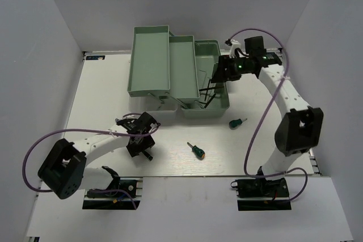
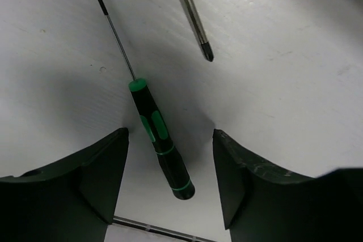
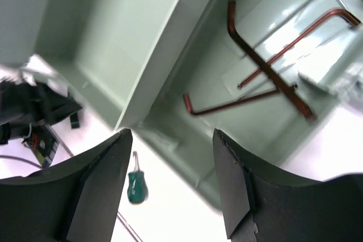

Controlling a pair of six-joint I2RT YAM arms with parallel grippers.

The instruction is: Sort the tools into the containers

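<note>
A thin screwdriver with a black-and-green handle (image 2: 161, 145) lies on the white table, its handle between the open jaws of my left gripper (image 2: 170, 134), untouched. A second screwdriver's metal shaft (image 2: 193, 18) lies just beyond. My left gripper (image 1: 142, 147) hovers low at the table's left front. My right gripper (image 1: 218, 77) is open and empty above the right compartment of the pale green toolbox (image 1: 218, 109). Three dark reddish hex keys (image 3: 266, 66) lie in that compartment (image 3: 187, 77). Two stubby green-handled screwdrivers (image 1: 197, 151) (image 1: 236, 123) lie on the table in front of the box; one also shows in the right wrist view (image 3: 136, 184).
Two fold-out trays (image 1: 148, 60) (image 1: 182, 69) stand stepped up to the left of the box's base. White walls enclose the table on three sides. Purple cables loop beside both arms.
</note>
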